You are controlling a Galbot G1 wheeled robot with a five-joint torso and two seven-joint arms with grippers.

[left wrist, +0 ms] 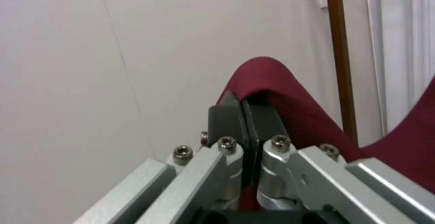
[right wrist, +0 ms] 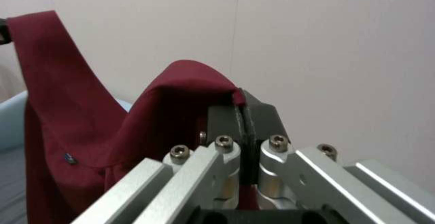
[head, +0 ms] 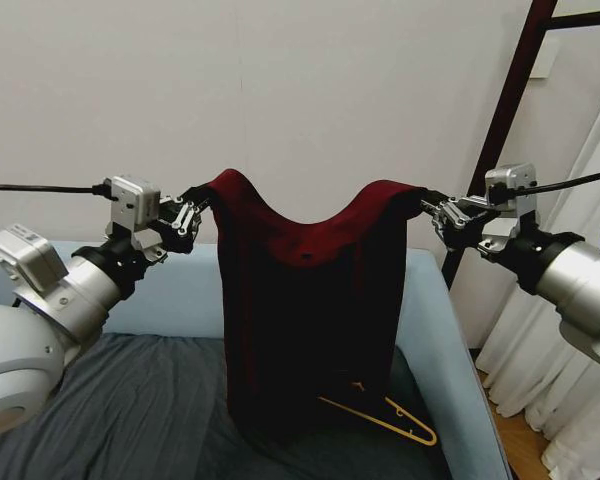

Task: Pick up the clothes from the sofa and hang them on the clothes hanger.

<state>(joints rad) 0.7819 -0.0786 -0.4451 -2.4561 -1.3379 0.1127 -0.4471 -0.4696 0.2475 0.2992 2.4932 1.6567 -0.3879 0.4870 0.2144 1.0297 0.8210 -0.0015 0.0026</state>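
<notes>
A dark red garment [head: 305,310] hangs spread between my two grippers above the sofa [head: 120,410]. My left gripper [head: 202,203] is shut on its left shoulder, and my right gripper [head: 428,205] is shut on its right shoulder. The neckline sags in the middle and the hem reaches down to the seat. In the left wrist view the black pads [left wrist: 227,124] pinch the red garment [left wrist: 286,102]. In the right wrist view the pads [right wrist: 227,124] clamp a fold of the garment [right wrist: 177,96]. A yellow clothes hanger [head: 395,420] lies on the seat behind the garment's lower right.
The sofa has a dark grey seat and a light blue back and arm [head: 445,370]. A dark wooden pole [head: 505,110] leans against the wall at the right. White curtains [head: 580,400] hang at the far right.
</notes>
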